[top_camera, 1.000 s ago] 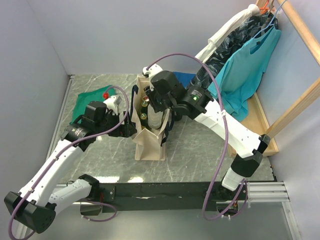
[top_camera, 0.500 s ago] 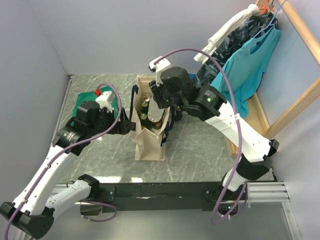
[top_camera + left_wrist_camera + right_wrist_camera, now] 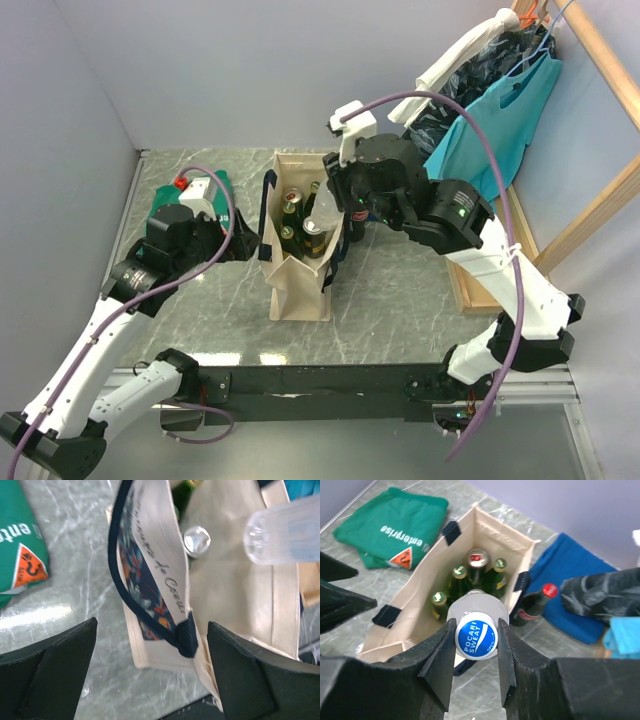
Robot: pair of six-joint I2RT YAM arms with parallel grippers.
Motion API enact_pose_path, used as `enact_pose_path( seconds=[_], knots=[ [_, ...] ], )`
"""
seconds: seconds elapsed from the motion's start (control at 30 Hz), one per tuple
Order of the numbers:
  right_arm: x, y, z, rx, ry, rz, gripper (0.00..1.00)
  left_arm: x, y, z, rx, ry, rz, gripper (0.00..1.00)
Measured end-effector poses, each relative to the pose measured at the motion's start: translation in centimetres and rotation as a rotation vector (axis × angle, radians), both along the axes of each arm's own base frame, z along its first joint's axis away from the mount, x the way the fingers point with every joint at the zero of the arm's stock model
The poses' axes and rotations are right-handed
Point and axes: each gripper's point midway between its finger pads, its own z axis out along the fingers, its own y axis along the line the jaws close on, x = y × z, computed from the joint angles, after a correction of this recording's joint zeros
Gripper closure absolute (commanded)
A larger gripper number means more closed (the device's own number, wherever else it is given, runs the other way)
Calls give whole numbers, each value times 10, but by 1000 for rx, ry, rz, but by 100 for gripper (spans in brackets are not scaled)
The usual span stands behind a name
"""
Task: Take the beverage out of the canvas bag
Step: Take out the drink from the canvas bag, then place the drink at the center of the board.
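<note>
One bottle (image 3: 478, 609) hangs upright below the right pincer (image 3: 476, 635), which is clamped on its neck, above the mouth of the canvas bag (image 3: 420, 597). Farther off, the left pincer (image 3: 151, 627) gapes beside the bag's wall.

bottle cap (image 3: 476, 636): "POCARI SWEAT" | green T-shirt (image 3: 390, 522): "enterprise" | canvas bag (image 3: 165, 575): cursive print, not fully legible

The right gripper (image 3: 476, 630), fingers clamped on the cap of the clear beverage bottle (image 3: 318, 213), now sits higher and further right than a second ago, and the bottle, then sunk deep in the canvas bag (image 3: 298, 290), now hangs with only its base at the bag's mouth. The left gripper (image 3: 150, 630), pressed against the bag's left wall before, now stands back from it toward the left with its fingers spread wide.
</note>
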Motion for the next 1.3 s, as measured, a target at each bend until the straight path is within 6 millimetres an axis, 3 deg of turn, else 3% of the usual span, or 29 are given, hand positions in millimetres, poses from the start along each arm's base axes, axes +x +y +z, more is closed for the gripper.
enact_pose_path(
  seconds=[0.2, 0.47, 0.6, 0.83, 1.13, 1.3],
  knots=[
    [-3, -21, 18, 25, -52, -45, 100, 14, 14, -2, 0, -56, 110, 4],
    [-12, -69, 58, 84, -175, -143, 100, 29, 23, -5, -2, -105, 198, 4],
    [-12, -91, 63, 80, -220, -217, 100, 31, 27, -9, 8, -107, 218, 4],
    [0, -112, 39, 20, -222, -321, 100, 35, 28, -7, 8, -120, 235, 4],
    [37, -162, -16, -17, -112, -495, 100, 36, 31, -7, 13, -124, 250, 4],
    [49, -169, -40, -4, -56, -508, 100, 36, 31, -7, 14, -125, 248, 3]
  ],
)
